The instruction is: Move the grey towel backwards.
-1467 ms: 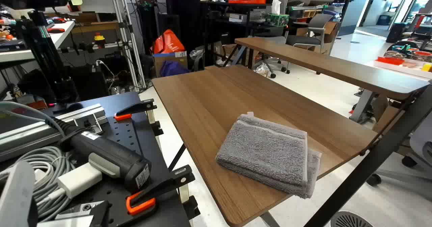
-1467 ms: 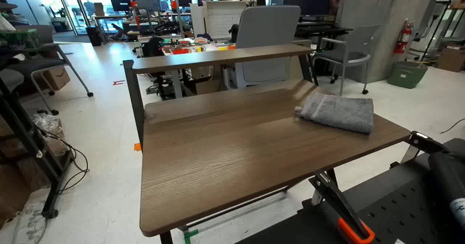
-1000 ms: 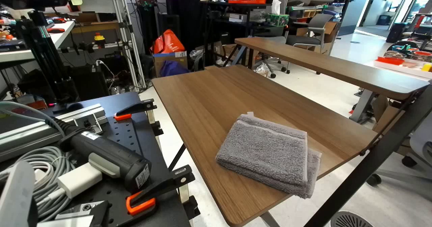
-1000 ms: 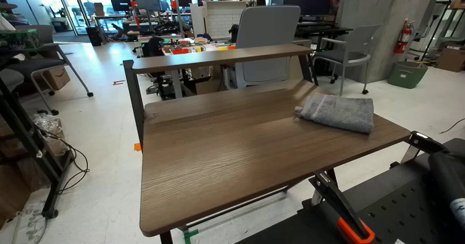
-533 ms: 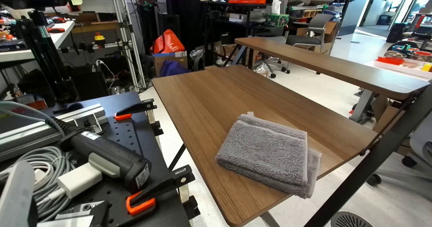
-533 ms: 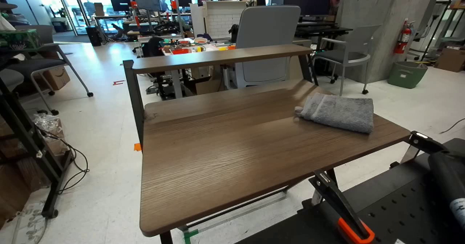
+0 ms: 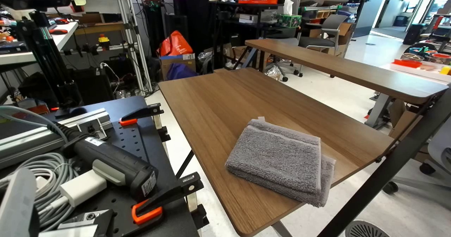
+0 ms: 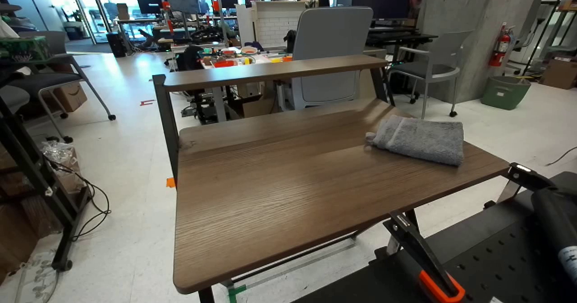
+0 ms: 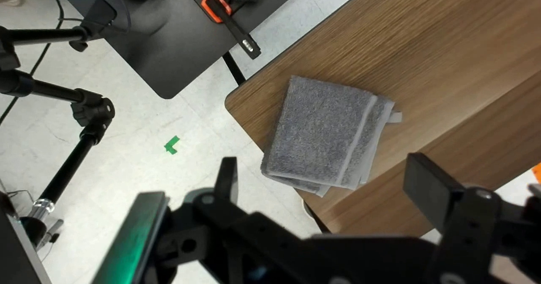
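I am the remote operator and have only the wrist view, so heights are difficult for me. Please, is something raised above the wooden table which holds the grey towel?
Observer: Yes. In both exterior views a wooden shelf runs higher than the wooden table, along one long side.
Operator: Thank you. I see my open gripper in front of the grey towel. Does it touch?
Observer: No. The grey towel shows clearly in both exterior views, and the gripper appears in neither.
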Tool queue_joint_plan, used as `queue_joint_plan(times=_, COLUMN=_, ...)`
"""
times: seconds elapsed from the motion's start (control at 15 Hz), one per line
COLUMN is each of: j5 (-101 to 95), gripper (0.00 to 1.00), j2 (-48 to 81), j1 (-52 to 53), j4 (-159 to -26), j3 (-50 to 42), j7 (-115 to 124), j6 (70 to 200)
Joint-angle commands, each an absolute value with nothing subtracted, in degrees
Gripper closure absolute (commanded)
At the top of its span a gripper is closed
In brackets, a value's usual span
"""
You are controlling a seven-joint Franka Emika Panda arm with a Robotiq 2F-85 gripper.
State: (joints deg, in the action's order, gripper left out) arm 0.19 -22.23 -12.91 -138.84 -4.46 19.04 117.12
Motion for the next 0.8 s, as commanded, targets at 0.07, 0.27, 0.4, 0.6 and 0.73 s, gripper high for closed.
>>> queue_joint_plan(times=0.07, j5=-0.2, gripper=0.0, j2=-9.2, j1=-13.2, j4=-134.7, j3=-5.6, j7=22.4, j6=124.6)
queue_joint_plan(times=0.27, j5=-1.3, gripper=0.0, j2=-2.6, j1=-12.0, j4=-133.7, j3=-5.1, j7=25.7, j6=130.4)
queue_joint_plan(times=0.4, j5=-1.5, gripper=0.0, j2=1.7, j1=-10.9, j4=-133.7, j3=-5.3, j7=27.4, j6=135.7)
queue_joint_plan(times=0.6, j5=-0.5, gripper=0.0, j2=8.5, j1=-9.0, j4=-133.3, j3=-5.9, j7=27.8, j6=143.2)
queue_joint_plan(times=0.73, j5=1.1, gripper=0.0, j2=13.1, j1=-7.9, j4=-131.7, j3=-6.3, j7=27.6, j6=144.9)
